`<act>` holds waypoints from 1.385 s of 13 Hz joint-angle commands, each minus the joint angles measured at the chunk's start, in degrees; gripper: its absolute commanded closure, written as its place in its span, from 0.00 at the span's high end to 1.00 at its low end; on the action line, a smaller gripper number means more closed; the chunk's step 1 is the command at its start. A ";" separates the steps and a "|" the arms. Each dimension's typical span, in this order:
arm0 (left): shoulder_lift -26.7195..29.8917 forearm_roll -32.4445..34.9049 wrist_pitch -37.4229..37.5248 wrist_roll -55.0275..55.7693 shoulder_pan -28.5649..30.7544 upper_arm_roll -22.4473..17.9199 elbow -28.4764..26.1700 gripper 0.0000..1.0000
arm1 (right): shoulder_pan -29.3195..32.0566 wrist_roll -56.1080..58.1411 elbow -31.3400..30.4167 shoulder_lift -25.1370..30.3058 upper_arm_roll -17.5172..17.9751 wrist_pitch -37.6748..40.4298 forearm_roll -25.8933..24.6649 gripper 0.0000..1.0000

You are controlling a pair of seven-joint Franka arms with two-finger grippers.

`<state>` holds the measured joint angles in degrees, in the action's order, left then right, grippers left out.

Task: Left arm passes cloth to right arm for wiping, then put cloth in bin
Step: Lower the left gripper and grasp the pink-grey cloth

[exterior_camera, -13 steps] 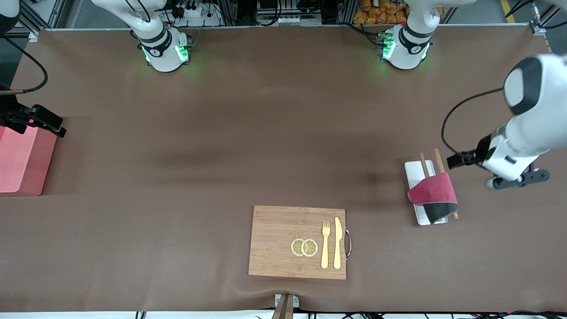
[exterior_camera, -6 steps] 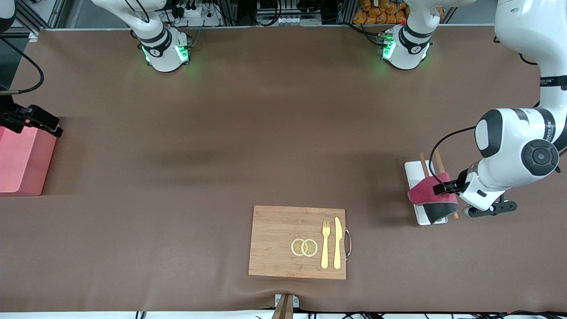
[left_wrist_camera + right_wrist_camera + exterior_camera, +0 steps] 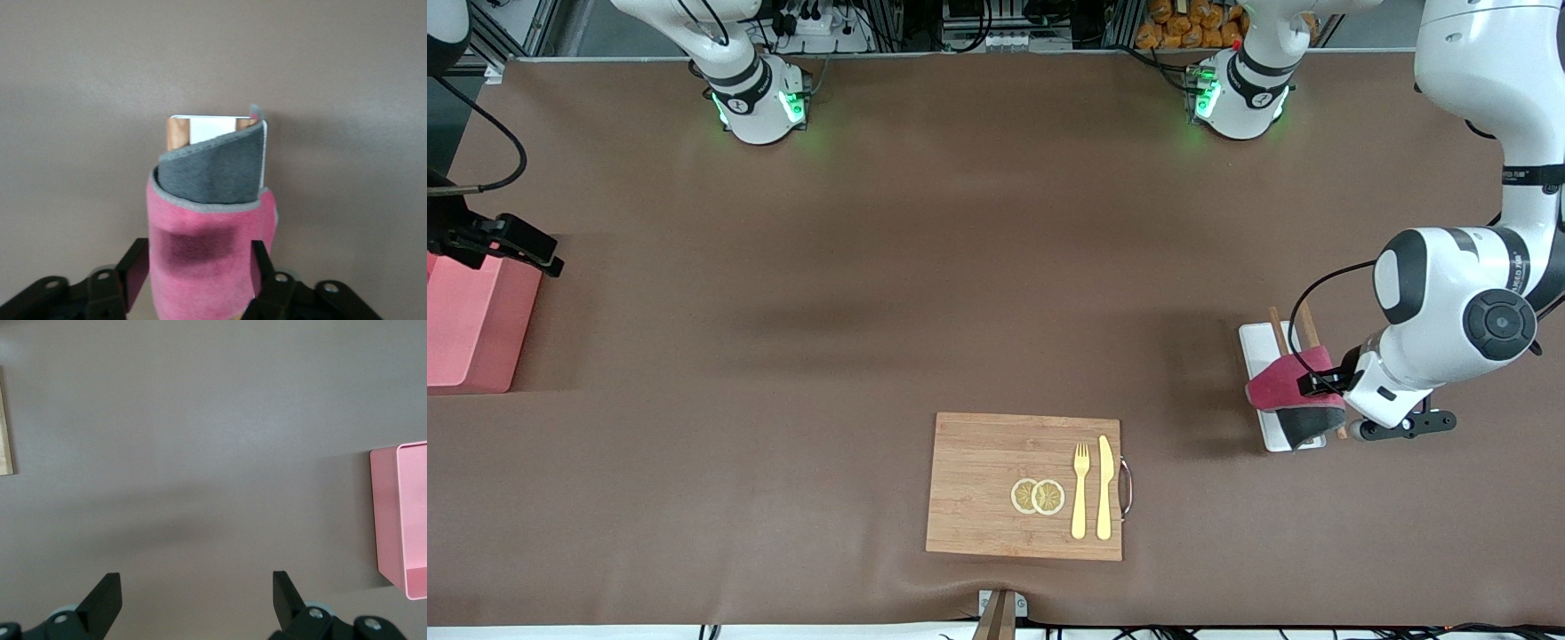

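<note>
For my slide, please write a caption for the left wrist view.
Left gripper closing around the cloth.

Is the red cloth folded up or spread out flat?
Folded. The soft crimson-and-grey cloth curls over itself on the flat white rectangular tray, its grey inner face showing above the red.

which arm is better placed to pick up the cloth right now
Left. The left gripper already straddles the cloth on the white tray, a finger at each side. The right gripper waits open by the bin.
</note>
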<state>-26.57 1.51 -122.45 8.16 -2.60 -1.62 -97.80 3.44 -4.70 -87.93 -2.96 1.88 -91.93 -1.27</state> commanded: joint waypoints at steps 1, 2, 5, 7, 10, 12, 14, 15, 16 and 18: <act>-0.94 1.22 -0.86 -2.71 1.28 0.04 0.86 0.63 | -0.19 -1.10 0.30 -0.82 0.41 0.70 -0.23 1.00; -1.02 1.22 -0.78 -2.71 1.19 0.04 0.85 0.62 | 0.07 -1.19 0.39 -0.91 0.41 1.57 -0.23 1.00; -1.03 1.13 -0.86 -2.62 1.11 0.04 1.03 0.60 | 0.07 -1.19 0.48 -1.70 0.41 1.85 -0.23 1.00; -1.20 1.04 -0.86 -2.28 0.93 0.04 1.20 0.60 | -0.02 -1.19 0.56 -1.70 0.41 1.85 -0.23 1.00; -1.55 0.42 -0.86 -1.57 0.75 0.13 1.29 0.56 | 0.07 -1.19 0.56 -1.70 0.41 1.76 -0.23 1.00; -1.82 0.42 -0.86 -1.57 0.67 0.21 1.29 0.53 | -0.19 -1.19 0.74 -1.70 0.41 1.76 -0.23 1.00; -1.82 0.42 -0.86 -1.57 0.58 0.21 1.29 0.47 | -0.19 -1.19 0.74 -1.70 0.41 1.76 -0.14 1.00; -1.82 0.42 -0.86 -1.57 0.49 0.21 1.29 0.43 | -0.11 -1.19 0.74 -1.70 0.41 1.76 -0.14 1.00; -1.82 0.42 -0.86 -1.57 0.58 0.21 1.29 0.37 | -0.10 -1.19 0.74 -1.70 0.41 1.76 -0.14 1.00; -1.73 0.42 -0.86 -1.57 0.49 0.21 1.29 0.22 | 0.16 -1.28 0.74 -1.79 0.41 1.76 -0.14 1.00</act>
<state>-27.70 1.51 -122.93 5.87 -1.83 -1.33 -97.53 3.28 -5.01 -88.01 -4.50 1.97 -90.72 -1.24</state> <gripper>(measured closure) 0.639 0.000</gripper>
